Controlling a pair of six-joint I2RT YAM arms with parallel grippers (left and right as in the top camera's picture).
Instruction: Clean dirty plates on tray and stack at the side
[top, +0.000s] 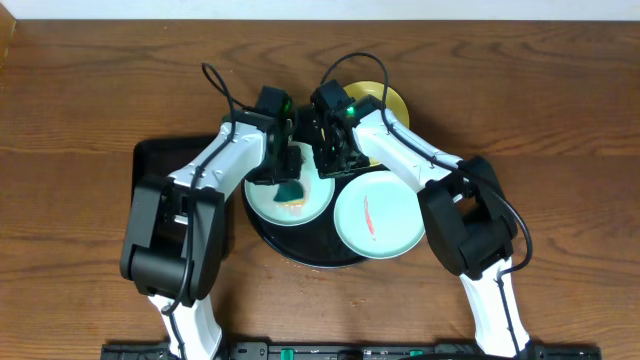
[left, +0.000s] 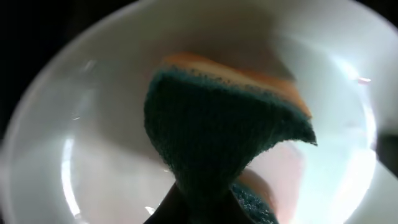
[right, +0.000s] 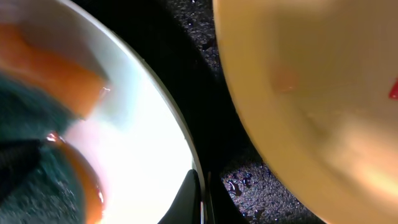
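Observation:
The round black tray (top: 300, 250) holds two light mint plates. The left plate (top: 315, 205) has a pink-red smear; my left gripper (top: 287, 172) is shut on a green and orange sponge (top: 290, 188) that presses on it. In the left wrist view the sponge (left: 224, 130) covers the plate's (left: 81, 162) middle. My right gripper (top: 333, 160) is shut on that plate's right rim (right: 149, 124), its fingers (right: 202, 199) pinching the edge. The right plate (top: 378, 215) has a red streak. The pale yellow plate (top: 390, 100) lies behind, partly hidden by the right arm; it also shows in the right wrist view (right: 311, 81).
A rectangular black tray (top: 160, 160) lies left of the round one, under the left arm. The wet tray floor (right: 205, 74) shows between the mint and yellow plates. The brown wooden table (top: 560, 120) surrounds everything.

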